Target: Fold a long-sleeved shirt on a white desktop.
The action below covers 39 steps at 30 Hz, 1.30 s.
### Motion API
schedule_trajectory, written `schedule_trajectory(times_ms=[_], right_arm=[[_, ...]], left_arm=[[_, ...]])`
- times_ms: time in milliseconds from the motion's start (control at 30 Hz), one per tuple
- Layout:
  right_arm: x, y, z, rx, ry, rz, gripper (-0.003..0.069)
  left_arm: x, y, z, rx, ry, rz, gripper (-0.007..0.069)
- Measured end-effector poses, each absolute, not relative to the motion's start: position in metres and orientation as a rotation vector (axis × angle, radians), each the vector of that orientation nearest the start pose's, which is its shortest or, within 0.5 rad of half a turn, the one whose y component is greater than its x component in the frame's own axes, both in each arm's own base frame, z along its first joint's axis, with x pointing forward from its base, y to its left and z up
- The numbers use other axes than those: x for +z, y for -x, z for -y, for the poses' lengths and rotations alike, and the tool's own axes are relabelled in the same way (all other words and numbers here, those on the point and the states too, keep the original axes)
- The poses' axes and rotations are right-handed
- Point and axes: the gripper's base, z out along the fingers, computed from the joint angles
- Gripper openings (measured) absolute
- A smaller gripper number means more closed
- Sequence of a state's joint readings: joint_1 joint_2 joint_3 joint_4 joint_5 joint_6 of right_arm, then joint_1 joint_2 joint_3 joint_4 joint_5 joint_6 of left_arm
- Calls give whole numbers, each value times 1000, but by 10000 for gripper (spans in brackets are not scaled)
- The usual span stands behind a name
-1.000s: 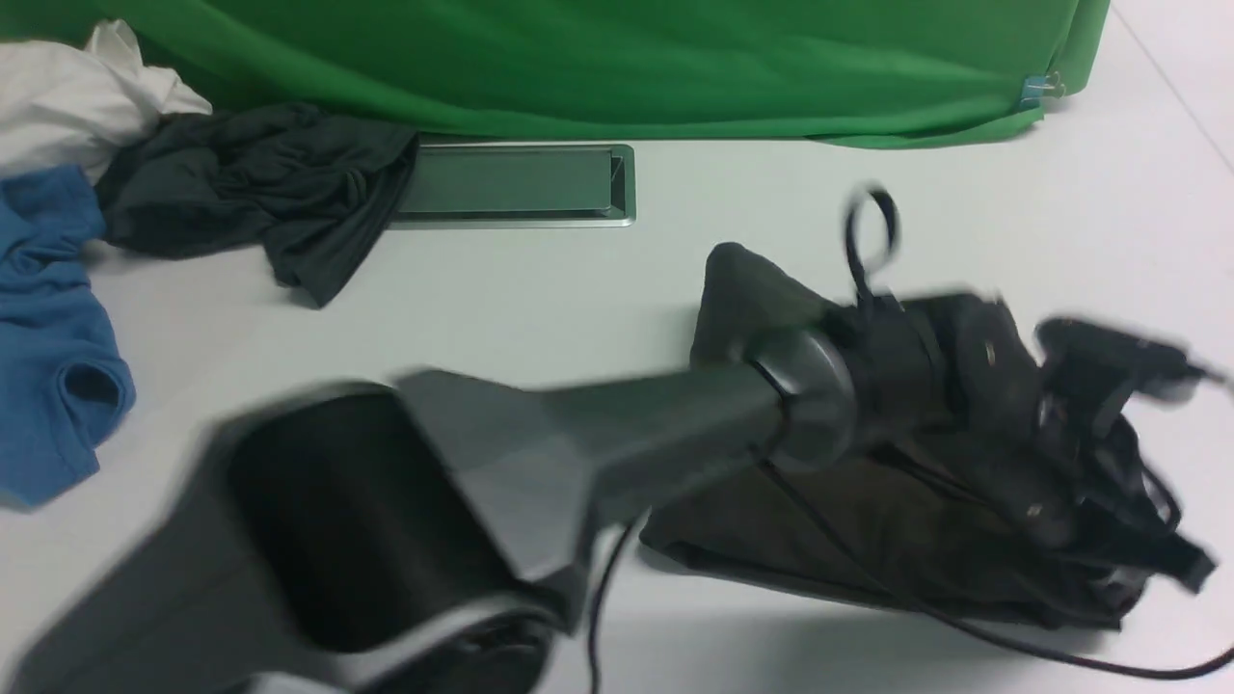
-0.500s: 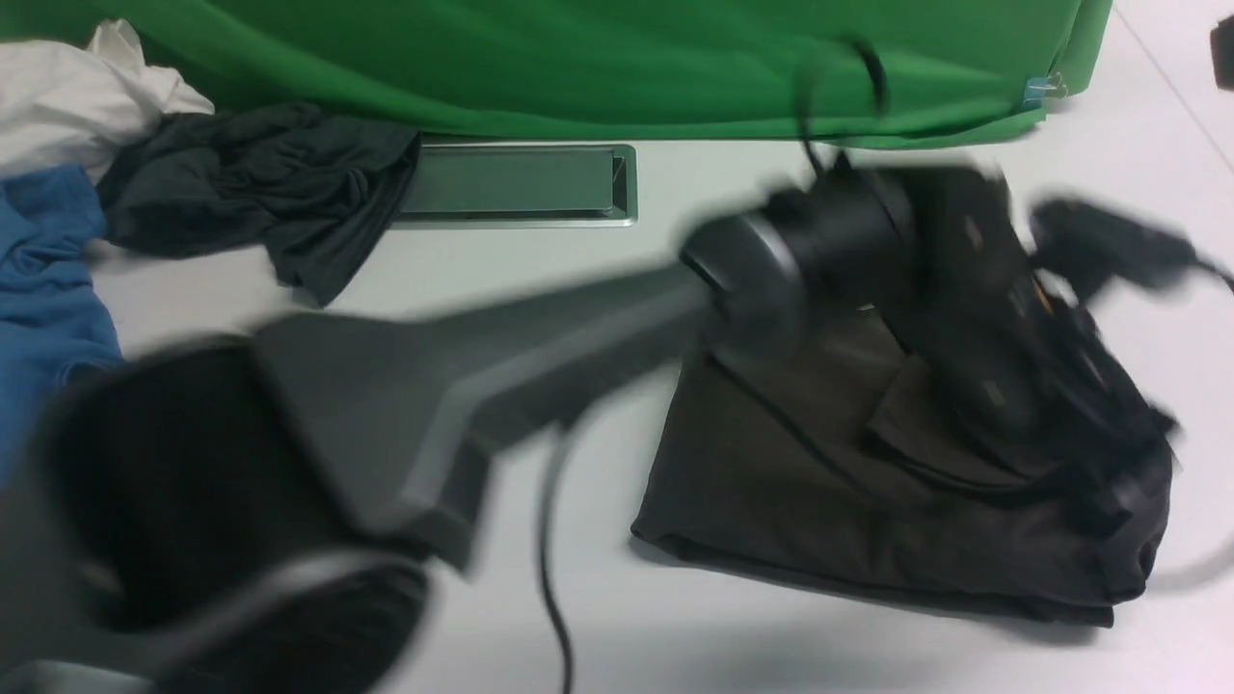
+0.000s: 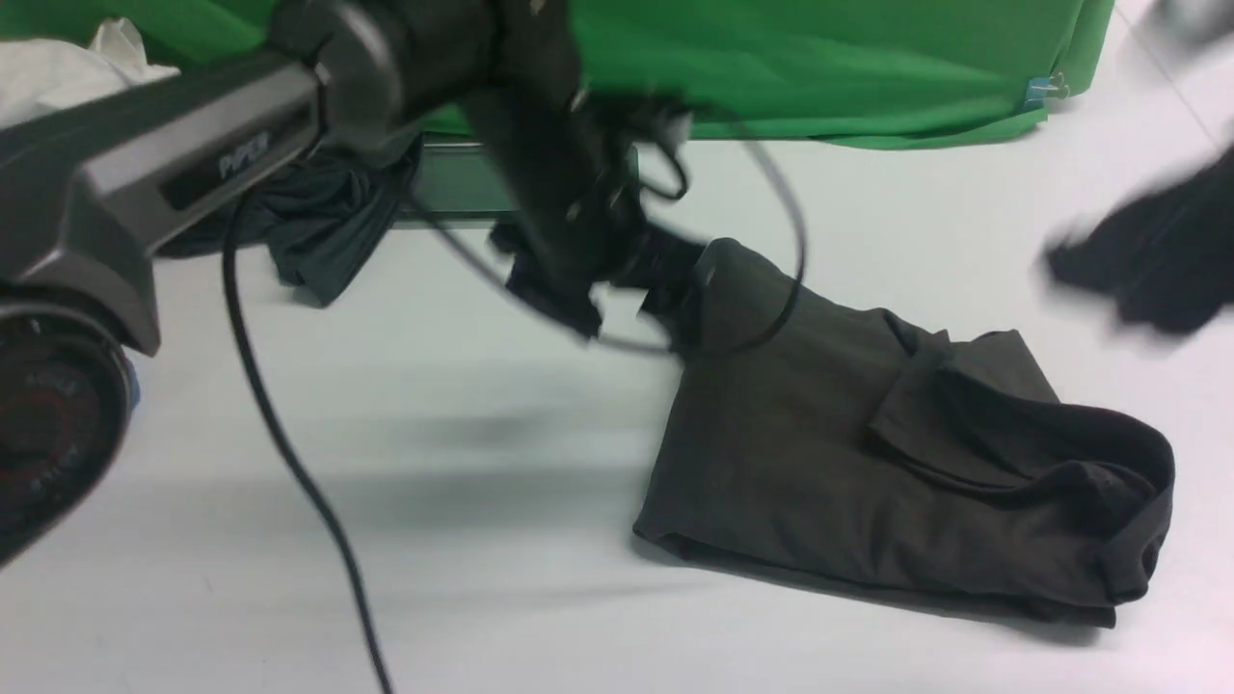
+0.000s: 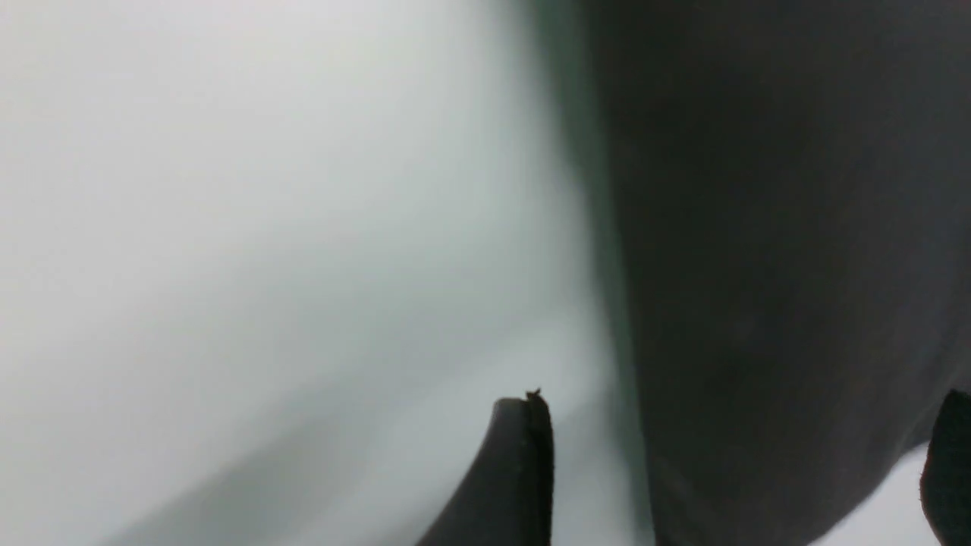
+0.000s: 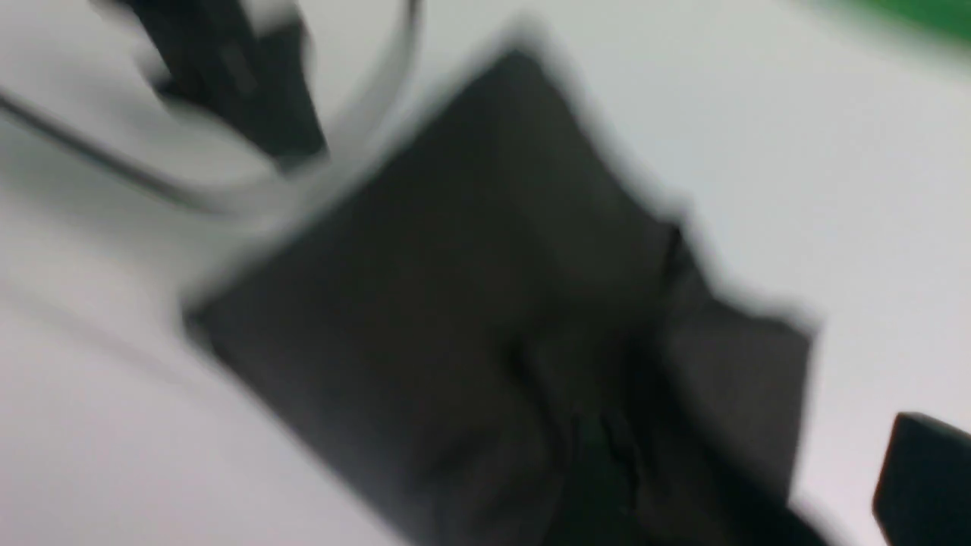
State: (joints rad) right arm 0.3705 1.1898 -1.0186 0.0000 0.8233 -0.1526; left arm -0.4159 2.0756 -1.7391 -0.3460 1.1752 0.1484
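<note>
The long-sleeved shirt (image 3: 829, 463) lies as a black-brown folded bundle on the white desktop (image 3: 434, 540), right of centre, with a sleeve fold and the collar bunched at its right end. My left gripper (image 3: 627, 299) hangs blurred just left of the shirt's far-left corner. In the left wrist view its fingers (image 4: 523, 470) stand wide apart, open, with the shirt (image 4: 758, 227) under them and nothing gripped. My right gripper (image 3: 1089, 275) is a blur above the desktop at the right edge, clear of the shirt (image 5: 493, 326). One right finger (image 5: 925, 470) shows far to the side, so it reads as open.
A dark grey-teal garment (image 3: 318, 231), a white cloth (image 3: 58, 67) and a sliver of blue shirt (image 3: 132, 386) lie at the far left behind my left arm. A metal hatch (image 3: 453, 188) sits under the green backdrop (image 3: 868, 67). A black cable (image 3: 289, 453) hangs over the desktop.
My left arm has swung from over the shirt's right part up and leftwards to its far-left corner. The right gripper has come in leftwards and down towards the shirt. The shirt lies free.
</note>
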Motion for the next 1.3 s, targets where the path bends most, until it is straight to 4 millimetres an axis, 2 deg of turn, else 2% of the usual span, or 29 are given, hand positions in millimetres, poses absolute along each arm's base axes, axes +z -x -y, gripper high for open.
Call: schedule_trajectory(times_ms=[33, 100, 233, 367, 500, 567, 667, 733, 767, 800, 833, 900, 967, 1000, 1033, 1100, 1133, 1200, 1233, 1300], right_arm=[[309, -231, -90, 81, 670, -2467, 456], [296, -240, -93, 74, 688, -2511, 456], [258, -271, -109, 70, 719, -2561, 456], [230, -288, -121, 75, 745, -2566, 456], [190, -307, -133, 87, 733, -2590, 458], [185, -309, -134, 88, 727, -2595, 457], [168, -314, -136, 79, 738, -2619, 440], [166, -314, -136, 79, 738, -2620, 414], [166, -315, -137, 80, 736, -2614, 347], [166, -315, -137, 80, 736, -2614, 325], [167, -315, -137, 80, 735, -2611, 244], [171, -314, -135, 60, 758, -2601, 127], [178, -312, -132, 25, 792, -2581, 55], [178, -312, -132, 21, 798, -2581, 52], [185, -313, -125, -19, 817, -2562, 35], [190, -315, -116, -63, 823, -2552, 31], [195, -319, -99, -116, 801, -2552, 31], [197, -321, -88, -148, 781, -2559, 29], [200, -325, -71, -182, 733, -2570, 29], [202, -328, -51, -217, 690, -2581, 29]], left_arm=[[212, -379, 202, -575, -683, -2941, 692], [202, -375, 205, -640, -668, -2934, 692], [184, -370, 211, -766, -604, -2878, 692], [182, -373, 211, -752, -594, -2846, 694], [181, -375, 211, -734, -600, -2823, 692], [181, -375, 211, -731, -601, -2821, 686], [181, -376, 210, -728, -605, -2815, 638], [181, -376, 210, -728, -605, -2815, 610], [181, -376, 209, -726, -604, -2816, 572], [181, -376, 209, -726, -604, -2816, 560], [181, -376, 209, -725, -605, -2816, 500], [181, -376, 209, -723, -606, -2815, 440], [181, -376, 209, -719, -609, -2817, 359], [181, -376, 209, -719, -608, -2817, 342], [180, -376, 209, -711, -613, -2819, 272], [177, -376, 208, -702, -619, -2825, 211], [173, -376, 208, -694, -622, -2837, 145], [171, -375, 207, -693, -622, -2845, 107], [165, -373, 206, -687, -619, -2867, 50], [162, -372, 205, -677, -627, -2880, 22]])
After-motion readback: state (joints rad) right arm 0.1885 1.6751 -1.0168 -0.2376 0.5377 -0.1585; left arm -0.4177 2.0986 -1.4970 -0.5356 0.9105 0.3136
